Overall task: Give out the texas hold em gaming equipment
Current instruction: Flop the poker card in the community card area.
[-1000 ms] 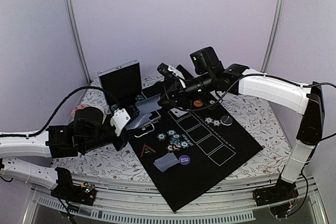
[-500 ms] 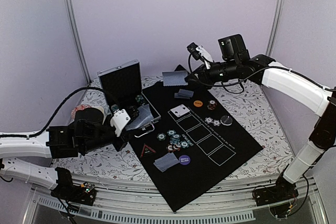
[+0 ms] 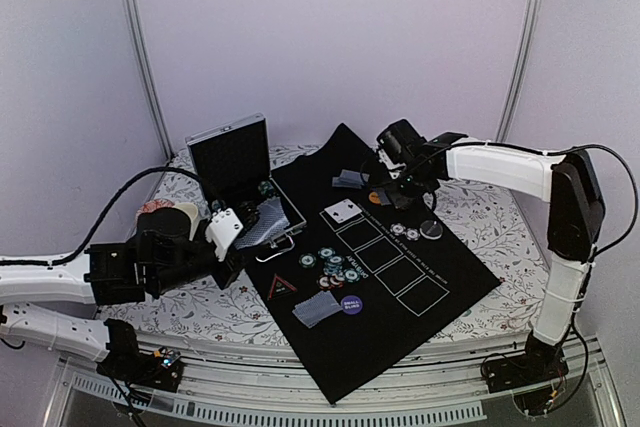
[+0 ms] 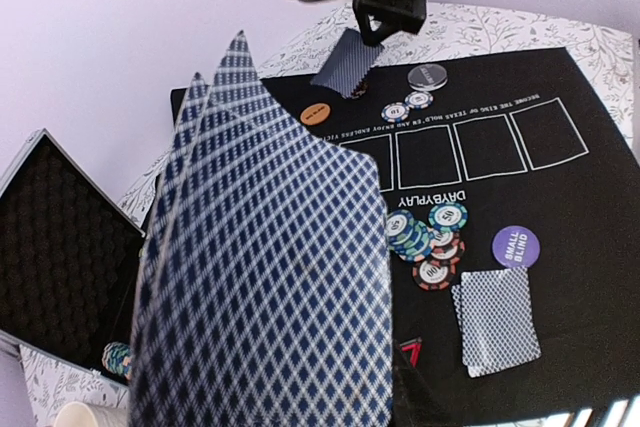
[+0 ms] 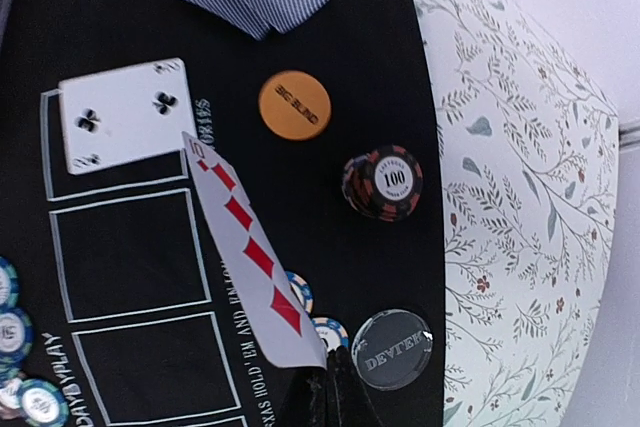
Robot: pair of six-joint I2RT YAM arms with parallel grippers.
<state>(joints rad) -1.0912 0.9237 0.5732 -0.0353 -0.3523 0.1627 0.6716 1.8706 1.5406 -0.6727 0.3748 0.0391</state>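
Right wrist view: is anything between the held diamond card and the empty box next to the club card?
Nothing visible. The right gripper pinches the diamond card by the box, which is bare. The chips and orange button lie outside the boxes, on the card's far side.

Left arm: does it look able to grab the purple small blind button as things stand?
Probably not yet. The left arm holds a fan of cards. The purple button itself lies uncovered on the black mat, beside a face-down card pile, so the way looks free.
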